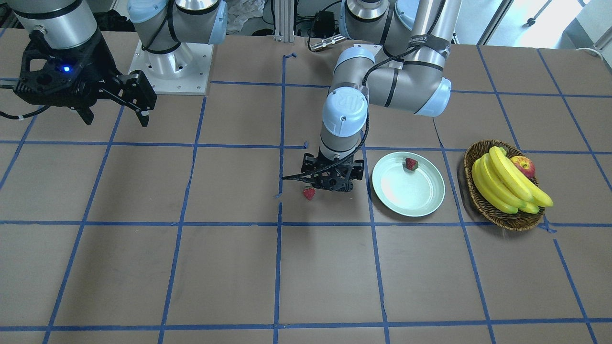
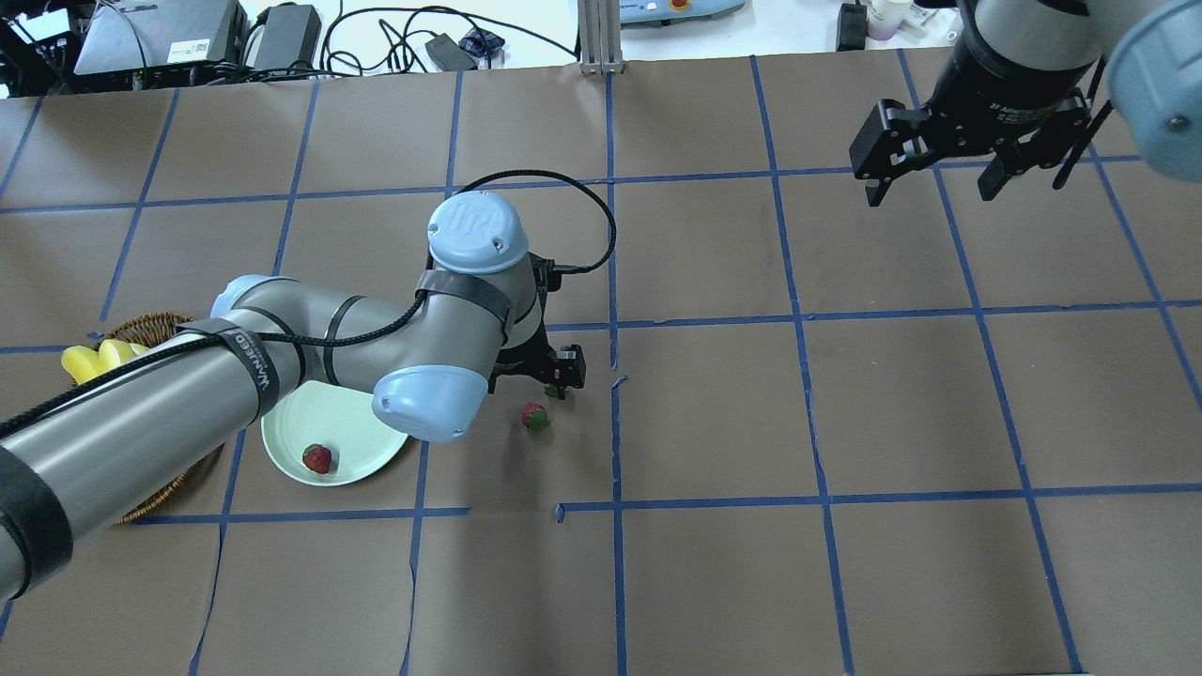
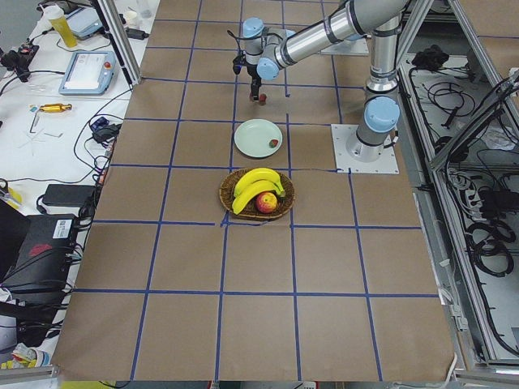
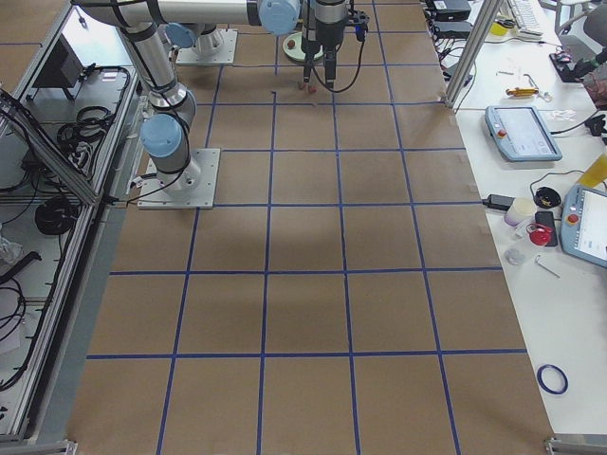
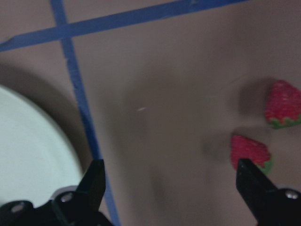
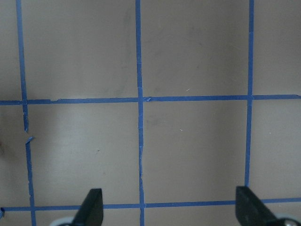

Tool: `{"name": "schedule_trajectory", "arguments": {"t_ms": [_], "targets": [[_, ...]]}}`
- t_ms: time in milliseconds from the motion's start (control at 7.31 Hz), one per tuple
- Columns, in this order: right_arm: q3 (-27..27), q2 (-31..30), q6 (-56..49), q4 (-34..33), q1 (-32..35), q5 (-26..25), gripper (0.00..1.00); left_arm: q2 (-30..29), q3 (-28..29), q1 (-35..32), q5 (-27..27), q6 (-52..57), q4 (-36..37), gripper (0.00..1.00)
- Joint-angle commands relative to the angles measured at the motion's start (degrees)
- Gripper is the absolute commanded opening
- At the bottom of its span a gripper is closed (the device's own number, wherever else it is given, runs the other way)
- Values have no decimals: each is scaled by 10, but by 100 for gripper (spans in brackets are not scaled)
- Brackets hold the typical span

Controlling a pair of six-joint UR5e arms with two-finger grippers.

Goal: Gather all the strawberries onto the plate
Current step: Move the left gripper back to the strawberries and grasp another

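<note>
The mint-white plate (image 1: 406,193) lies on the table and holds one strawberry (image 1: 411,164), which also shows in the overhead view (image 2: 316,458). Two more strawberries (image 5: 282,109) (image 5: 250,153) lie on the brown paper beside the plate. My left gripper (image 1: 332,184) hangs low over them, open and empty. In the left wrist view its right fingertip (image 5: 251,181) is just next to the nearer strawberry, and the plate's rim (image 5: 33,155) is at the left. My right gripper (image 2: 939,178) is open and empty, high and far from the plate.
A brown wicker basket (image 1: 521,222) with bananas (image 1: 502,184) and a red-yellow apple (image 1: 523,166) stands just beyond the plate on my left. Blue tape lines cross the brown paper table cover.
</note>
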Motion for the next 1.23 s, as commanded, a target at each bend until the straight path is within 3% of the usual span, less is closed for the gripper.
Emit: {"name": "schedule_trajectory", "arguments": {"t_ms": [0,274,547,684,1094], "targets": [[0,0,0,0,0,0,100,-23,-4,-10,-1,-10,11,87],[0,0,0,0,0,0,100,-31,-4,-11,1,-9,10,59],[-1,0,0,0,0,0,100,-30,-4,-12,25,-7,3,23],[-1,0,0,0,0,0,100,-26,-3,-12,32,-7,-19,15],[-2,1,0,0,0,0,100,17,19,34,79,59,-130,15]]}}
